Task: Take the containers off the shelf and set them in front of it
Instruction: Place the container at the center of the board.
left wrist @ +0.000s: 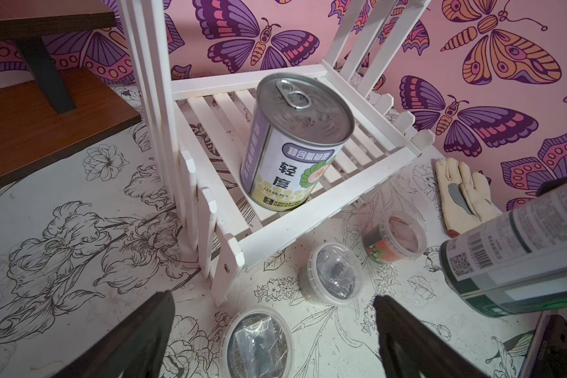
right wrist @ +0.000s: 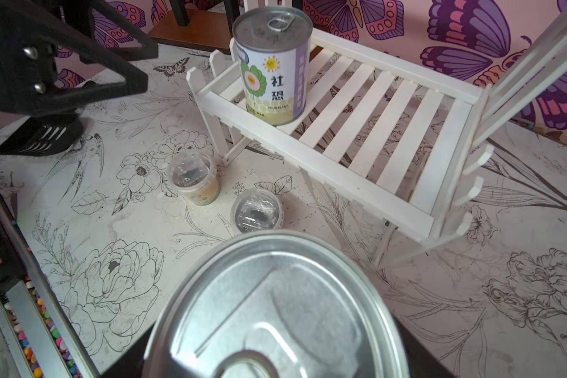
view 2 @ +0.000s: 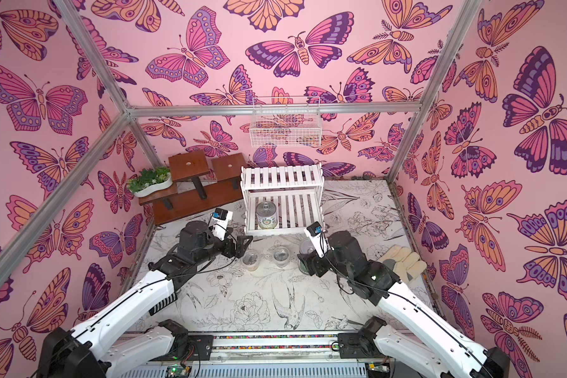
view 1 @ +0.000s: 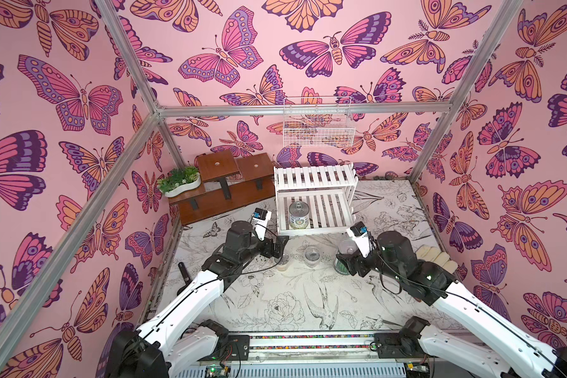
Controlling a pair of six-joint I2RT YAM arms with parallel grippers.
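The white-labelled can (view 1: 299,215) stands upright, lid up, at the left end of the shelf's (view 1: 315,176) lower tier under the upper slats, with three lidded cups (view 1: 311,255) on the table (view 1: 275,294) in front, the left gripper (left wrist: 272,297) spread wide nearby, and the right gripper (view 1: 343,265) clasping the watermelon-patterned can (right wrist: 275,311).

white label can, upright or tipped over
Upright: the white-labelled can stands on its base on the lower slats of the shelf, with its pull-tab lid facing up.
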